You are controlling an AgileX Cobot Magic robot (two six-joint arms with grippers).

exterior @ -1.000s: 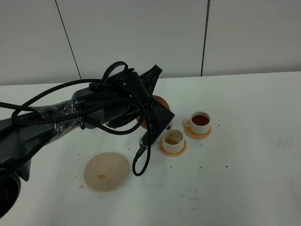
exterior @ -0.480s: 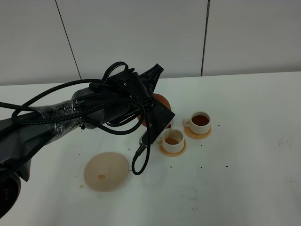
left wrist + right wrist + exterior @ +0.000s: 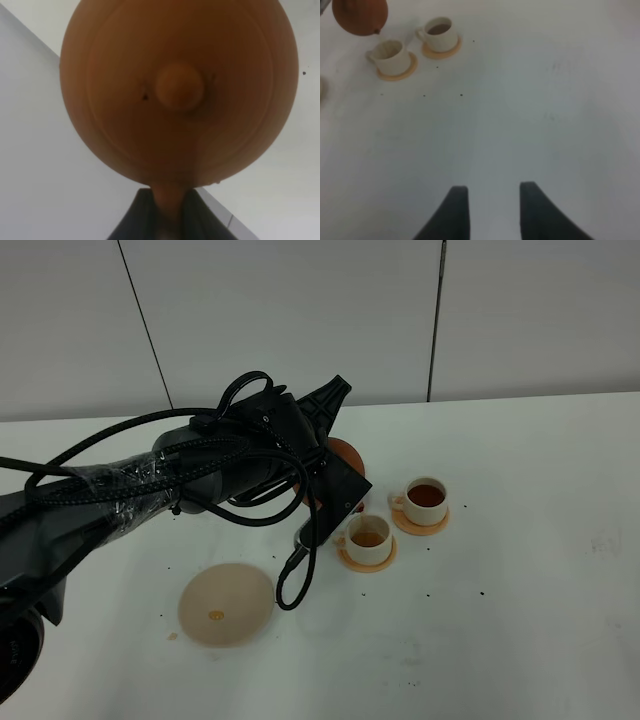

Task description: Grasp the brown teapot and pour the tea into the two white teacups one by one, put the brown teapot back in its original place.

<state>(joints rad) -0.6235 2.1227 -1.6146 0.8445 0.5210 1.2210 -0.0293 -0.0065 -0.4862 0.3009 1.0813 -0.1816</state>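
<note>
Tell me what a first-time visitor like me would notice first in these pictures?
The bulky black cable-wrapped robot arm sweeps in from the left, holding a squat terracotta-brown clay teapot just over the nearer small cream-white cylindrical teacup. Behind it to the right, the second white teacup holds dark reddish-brown tea. A flat round pale beige mat lies at front left.

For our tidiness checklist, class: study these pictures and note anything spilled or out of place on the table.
A tea-coloured spot stains the beige mat, another drop lies beside it on the table, and dark specks dot the table near the nearer teacup. Likely drips from pouring.
</note>
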